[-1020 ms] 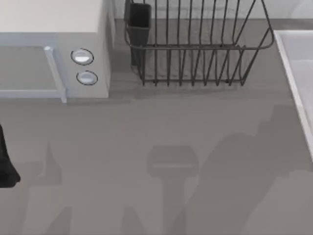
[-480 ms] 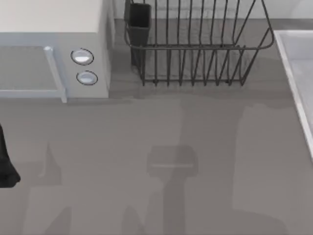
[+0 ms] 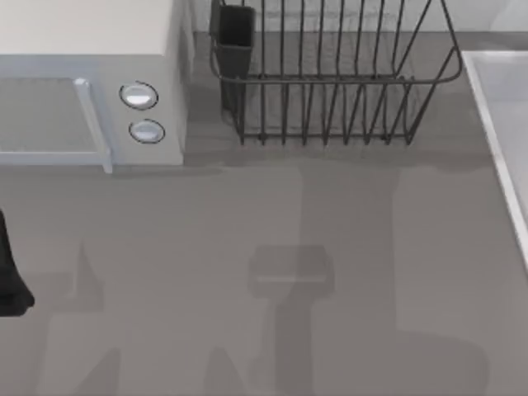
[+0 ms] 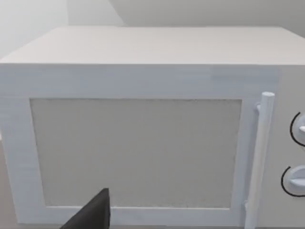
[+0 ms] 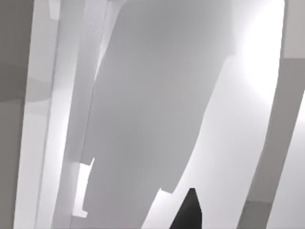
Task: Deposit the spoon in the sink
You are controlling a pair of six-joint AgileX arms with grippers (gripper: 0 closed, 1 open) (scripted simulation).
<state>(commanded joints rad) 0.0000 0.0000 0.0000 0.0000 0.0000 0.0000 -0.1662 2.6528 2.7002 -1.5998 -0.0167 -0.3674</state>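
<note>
The spoon is out of view. The sink (image 3: 493, 148) is a pale basin with a raised rim at the table's right edge. In the right wrist view the sink (image 5: 157, 95) lies below the camera, with a dark part of my right gripper (image 5: 188, 212) hanging over its pale floor. My left arm (image 3: 10, 272) stays parked at the table's left edge, and a dark part of my left gripper (image 4: 93, 214) faces the microwave door.
A white microwave (image 3: 91, 82) with two round knobs stands at the back left. A dark wire dish rack (image 3: 330, 82) with a dark cup holder (image 3: 235, 33) stands at the back middle. Arm shadows fall across the grey tabletop (image 3: 206, 214).
The slanted shadow on the table's right half has turned into an upright band, so the right arm has shifted. The left arm has not moved.
</note>
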